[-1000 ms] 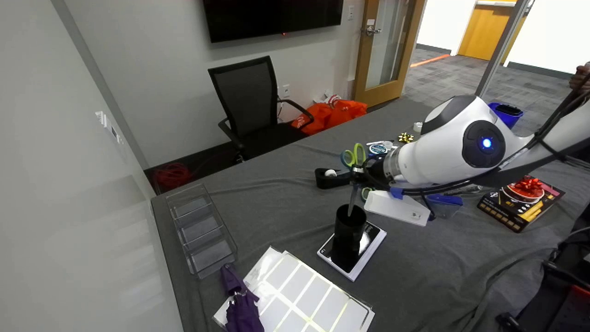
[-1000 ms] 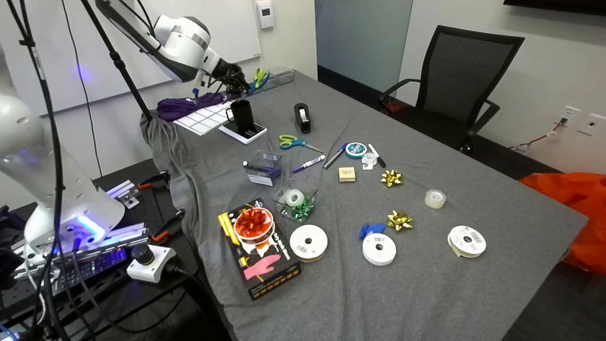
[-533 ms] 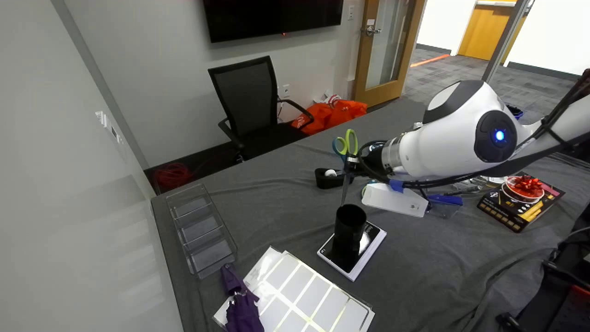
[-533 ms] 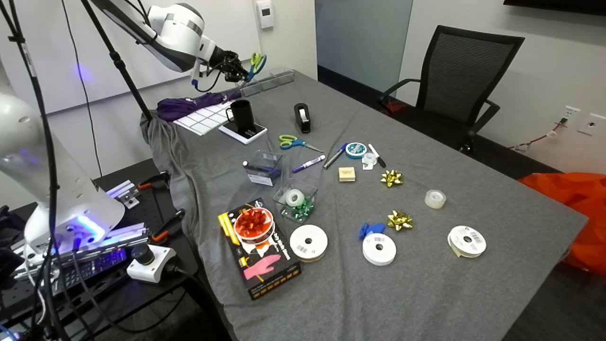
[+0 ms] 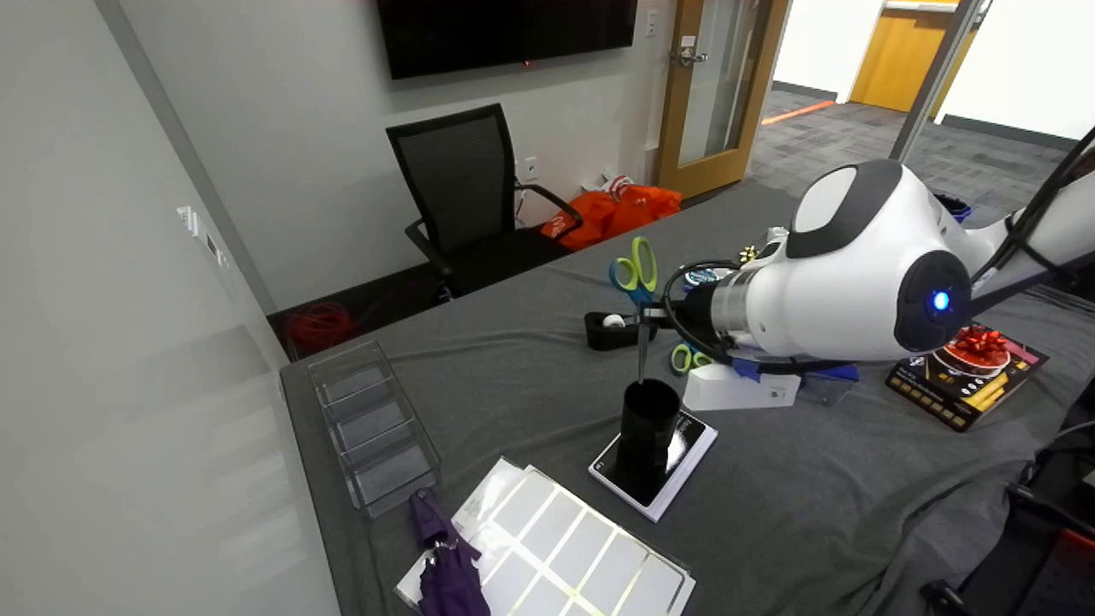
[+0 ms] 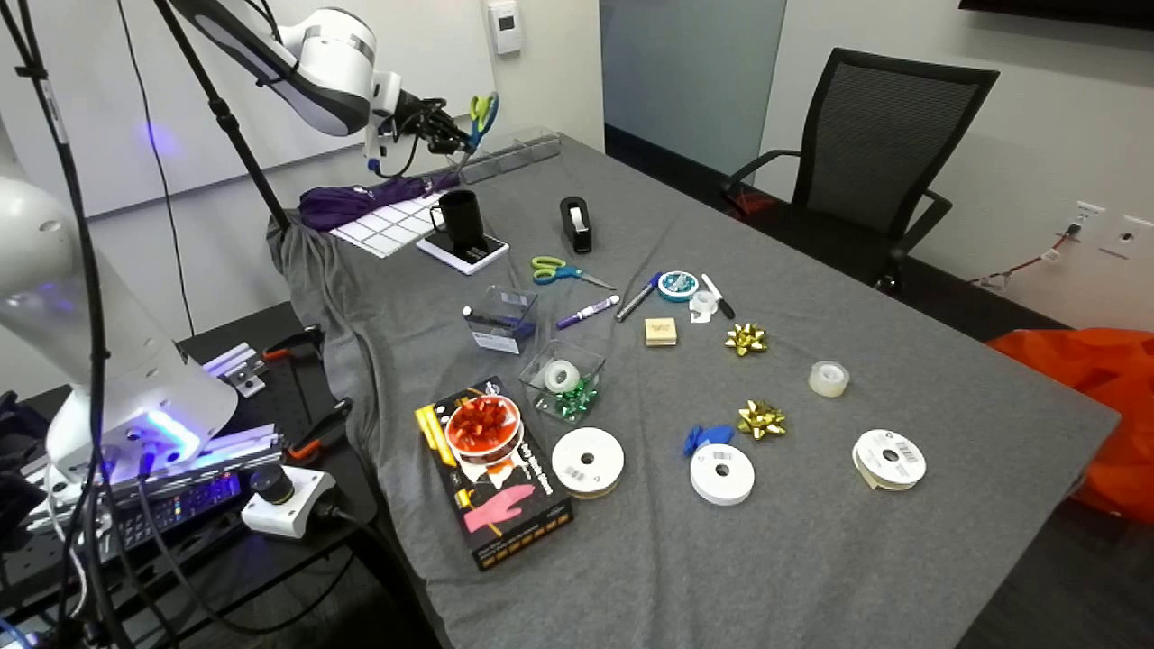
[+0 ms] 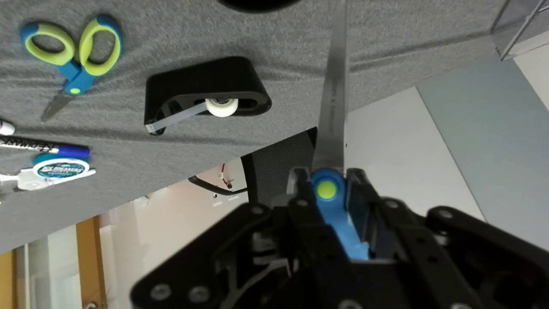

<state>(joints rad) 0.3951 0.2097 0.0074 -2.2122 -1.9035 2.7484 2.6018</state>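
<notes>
Wrist view: the gripper point(image 7: 327, 182) is clenched on the green-and-blue scissors point(image 7: 332, 111) — pivot pinched between the fingertips, blades extending ahead. In both exterior views the handles stand above the gripper and the blades point down. The tip is near the rim of the black mug point(image 5: 648, 428) — contact cannot be told. A tape dispenser point(image 7: 206, 81) and a second pair of scissors point(image 7: 81, 80) lie apart on gray cloth point(image 7: 171, 34).

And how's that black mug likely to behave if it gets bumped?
The black mug could slide, since the flat item beneath looks glossy. Standing taller than wide, it might tip if pushed near the top. The handle on one side may make it twist when knocked off-centre.
</notes>
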